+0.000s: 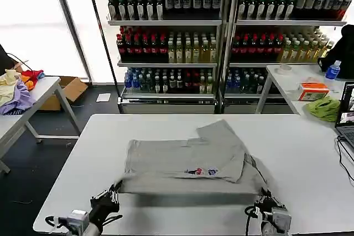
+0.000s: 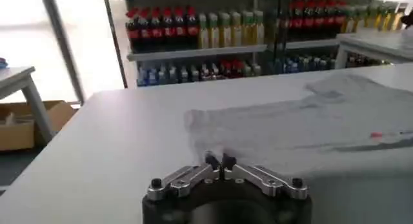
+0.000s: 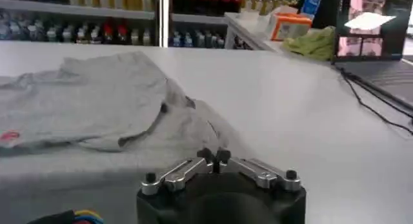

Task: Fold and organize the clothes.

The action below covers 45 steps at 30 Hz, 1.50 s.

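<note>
The counter is a broad white surface running the width of the head view, with stocked drink shelves behind it.

The grey shirt lies near the middle of the counter, towards the robot's side. It is partly folded: one panel is turned over the body, a sleeve sticks out at the far side, and the small multicoloured print shows close to the near fold. The near hem appears lifted slightly off the surface at both corners, which fits both hands laying that edge down flat towards the robot.

The left pincer sits at the shirt's near left corner. In the left wrist view its fingertips are brought together, with pale cloth just at them; I judge it to be pinching the hem.

The right pincer sits at the near right corner. In the right wrist view its tips also meet against the grey fabric, so it too appears to grip the shirt.

Holding both corners level should keep the edge straight.
</note>
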{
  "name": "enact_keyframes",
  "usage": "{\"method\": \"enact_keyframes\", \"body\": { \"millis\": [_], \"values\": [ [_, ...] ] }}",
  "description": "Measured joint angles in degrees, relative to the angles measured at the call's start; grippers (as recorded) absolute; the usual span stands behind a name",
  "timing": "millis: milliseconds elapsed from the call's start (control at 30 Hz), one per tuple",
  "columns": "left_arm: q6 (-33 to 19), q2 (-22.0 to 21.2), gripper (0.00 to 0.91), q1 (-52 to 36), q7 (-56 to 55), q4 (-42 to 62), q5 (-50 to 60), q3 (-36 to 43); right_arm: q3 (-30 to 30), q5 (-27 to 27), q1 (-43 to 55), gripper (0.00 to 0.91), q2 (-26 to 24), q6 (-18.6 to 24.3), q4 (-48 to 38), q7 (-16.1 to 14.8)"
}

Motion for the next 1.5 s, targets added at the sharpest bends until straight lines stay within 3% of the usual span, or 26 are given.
{"method": "enact_keyframes", "body": {
  "millis": [33, 67, 100, 133, 167, 200, 733, 1033, 1333, 1500],
  "values": [
    [-0.2, -0.1, 0.0, 0.9, 0.0, -0.2, 0.3, 0.0, -0.1, -0.2, -0.7, 0.705, 0.0, 0.0, 0.3, 0.1],
    [-0.4, -0.2, 0.0, 1.7, 0.1, -0.4, 0.5, 0.0, -0.1, -0.3, -1.4, 0.897, 0.1, 0.0, 0.6, 0.3],
    [-0.6, -0.4, 0.01, 2.6, 0.1, -0.4, 0.8, 0.0, -0.2, -0.4, -2.0, 0.907, 0.1, 0.1, 0.9, 0.5],
    [-0.8, -0.5, 0.181, 3.4, 0.1, -0.4, 1.0, 0.1, -0.4, -0.6, -2.6, 0.907, 0.1, 0.0, 1.2, 0.6],
    [-1.0, -0.7, 0.645, 4.0, 0.1, -0.4, 1.2, 0.1, -0.5, -0.7, -3.1, 0.907, 0.2, 0.0, 1.4, 0.7],
    [-1.2, -0.8, 0.907, 4.7, 0.1, -0.4, 1.5, 0.2, -0.6, -0.9, -3.5, 0.907, 0.2, 0.0, 1.6, 0.8],
    [-1.0, -1.4, 0.907, 10.8, 0.2, -2.6, 3.4, 2.0, 0.3, -2.4, -6.8, 0.907, -0.6, 0.1, 6.6, -1.0],
    [-0.5, 0.2, 0.907, 8.3, -0.8, -5.6, 0.7, -1.0, 4.0, -1.5, 0.4, 0.907, 0.1, 0.4, 6.4, -3.4],
    [-1.9, 4.4, 0.907, -1.5, 1.7, -3.8, -3.8, -3.5, 5.8, 0.3, 14.4, 0.907, -1.2, 0.9, -1.9, -8.8],
    [-2.6, 7.2, 0.907, -10.1, 3.7, 1.6, -5.9, -2.6, 5.1, 1.2, 22.8, 0.907, -3.0, 0.9, -9.2, -13.8]
  ]
}}
